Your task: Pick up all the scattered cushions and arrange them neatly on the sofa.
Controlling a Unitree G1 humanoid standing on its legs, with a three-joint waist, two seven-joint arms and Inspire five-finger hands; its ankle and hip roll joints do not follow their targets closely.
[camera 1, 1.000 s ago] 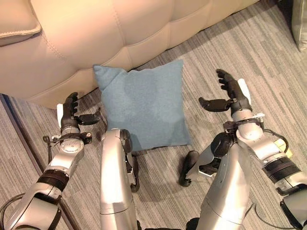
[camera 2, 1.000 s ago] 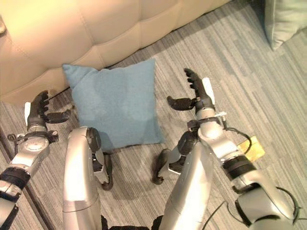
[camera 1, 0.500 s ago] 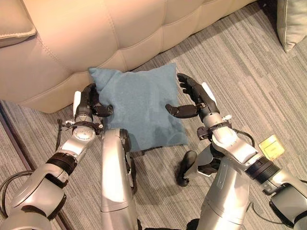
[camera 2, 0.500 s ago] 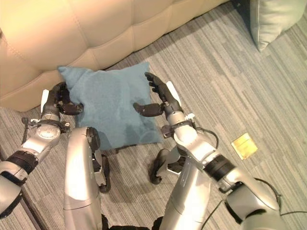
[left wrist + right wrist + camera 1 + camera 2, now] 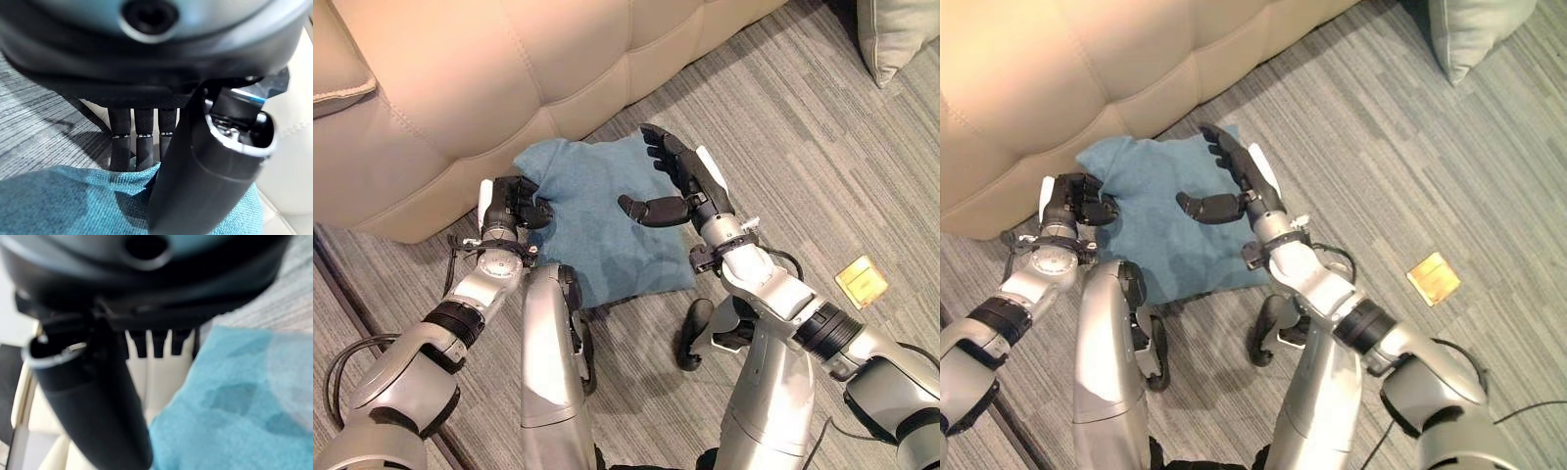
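A blue cushion (image 5: pixel 597 220) lies on the floor against the base of the beige sofa (image 5: pixel 509 78), bunched up along its left side. My left hand (image 5: pixel 509 203) is at that left edge with its fingers curled round it. In the left wrist view the fingers (image 5: pixel 137 142) go down behind the cloth (image 5: pixel 63 200) and the thumb lies over it. My right hand (image 5: pixel 683 184) hovers over the cushion's right part, fingers straight and thumb spread, holding nothing. The right wrist view shows the blue cloth (image 5: pixel 234 396) just past its thumb (image 5: pixel 98 396).
A grey cushion (image 5: pixel 896 34) lies on the striped carpet at the far right. A small yellow card (image 5: pixel 862 282) lies on the floor right of my right arm. The sofa's padded front runs across the back and left.
Both hands have come in from either side onto the blue cushion. The left hand has closed on its left edge, and the cushion has bunched narrower. The camera has shifted too.
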